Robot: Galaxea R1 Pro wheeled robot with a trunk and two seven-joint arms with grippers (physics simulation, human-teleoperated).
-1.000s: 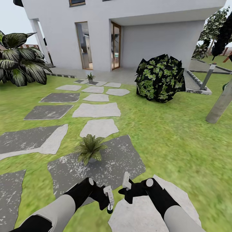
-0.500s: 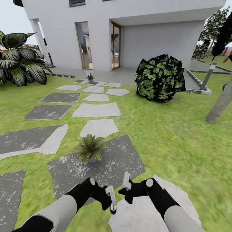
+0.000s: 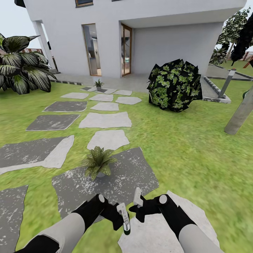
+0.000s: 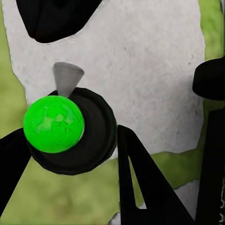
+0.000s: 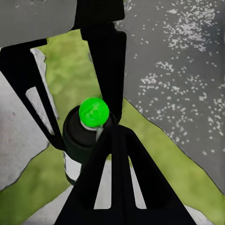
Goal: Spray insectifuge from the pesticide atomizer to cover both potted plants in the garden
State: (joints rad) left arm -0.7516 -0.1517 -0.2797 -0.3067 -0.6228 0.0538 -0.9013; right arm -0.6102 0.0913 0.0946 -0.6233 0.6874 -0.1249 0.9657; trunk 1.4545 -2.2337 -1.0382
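Green-capped and black-bodied, the small pesticide atomizer (image 4: 63, 126) with its grey nozzle is hanging upright above the stepping stones (image 3: 158, 232), held in the left gripper (image 3: 123, 219). In the left wrist view the two dark fingers (image 4: 140, 183) are closed on either side of the bottle, holding it by the body. So its long axis is running vertically, in line with the left gripper. The right gripper (image 3: 137, 202) is hovering just beside it with its fingers closed together and holding nothing; its camera is looking past them at the same green cap (image 5: 93, 111). The left arm is the nearer one, and I judge that it already has the body grasped below the cap. A small potted fern (image 3: 98, 163) is sitting on the speckled dark slab (image 3: 133, 175) ahead of both arms; a second potted plant (image 3: 98, 84) is standing well away near the house.
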